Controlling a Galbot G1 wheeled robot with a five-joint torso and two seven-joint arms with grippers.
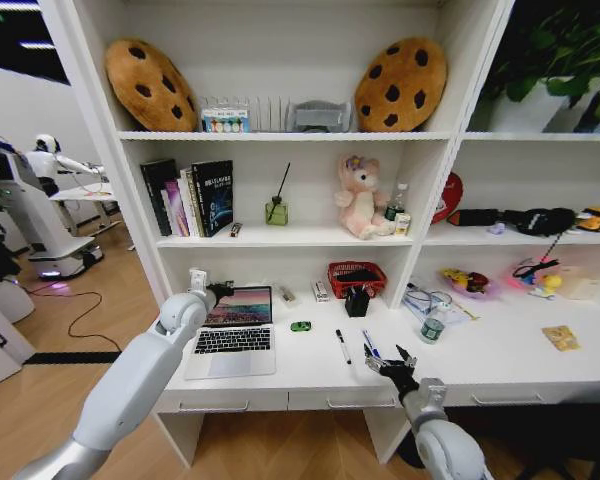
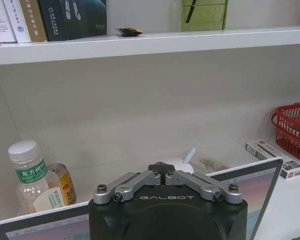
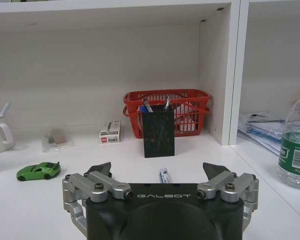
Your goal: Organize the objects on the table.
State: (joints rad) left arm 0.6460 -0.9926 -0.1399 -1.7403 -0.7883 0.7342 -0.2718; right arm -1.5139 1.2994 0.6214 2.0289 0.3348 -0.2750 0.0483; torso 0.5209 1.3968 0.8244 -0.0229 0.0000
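Left gripper (image 1: pixel 220 291) at the laptop's lid, right gripper (image 1: pixel 391 362) over the pens.

The left jaws are together at the top edge of the open laptop (image 1: pixel 235 335) on the white worktop (image 1: pixel 500 360). The right jaws stand apart above a blue pen (image 1: pixel 370 345); a black pen (image 1: pixel 342 346) and green toy car (image 1: pixel 300 326) lie nearby.

"GALBOT" is printed in pale letters on the black housing of the left gripper (image 2: pixel 162 169) and likewise on the right gripper (image 3: pixel 160 175). Chinese characters are carried on the green label of the clear plastic bottle (image 2: pixel 31 177).
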